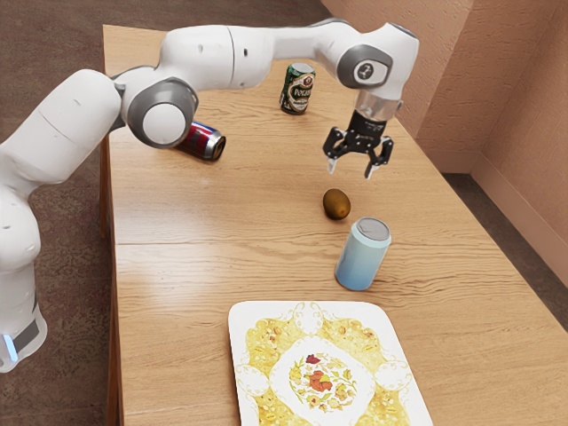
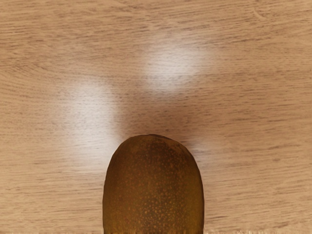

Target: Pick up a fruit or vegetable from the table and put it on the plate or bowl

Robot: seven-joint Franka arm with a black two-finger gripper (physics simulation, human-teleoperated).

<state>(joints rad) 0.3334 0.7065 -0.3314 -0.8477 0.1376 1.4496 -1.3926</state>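
Note:
A brown kiwi (image 1: 336,203) lies on the wooden table (image 1: 204,231), just behind a light blue can. My gripper (image 1: 356,166) hangs open in the air above and slightly behind the kiwi, nothing between its fingers. In the wrist view the kiwi (image 2: 153,185) sits right under my hand on the bare wood. A white plate (image 1: 324,368) with a yellow floral pattern rests at the table's front edge.
A light blue can (image 1: 362,254) stands upright between the kiwi and the plate. A green can (image 1: 297,87) stands at the back, and a red and blue can (image 1: 201,140) lies on its side under my arm. A wall corner rises at the exterior view's right.

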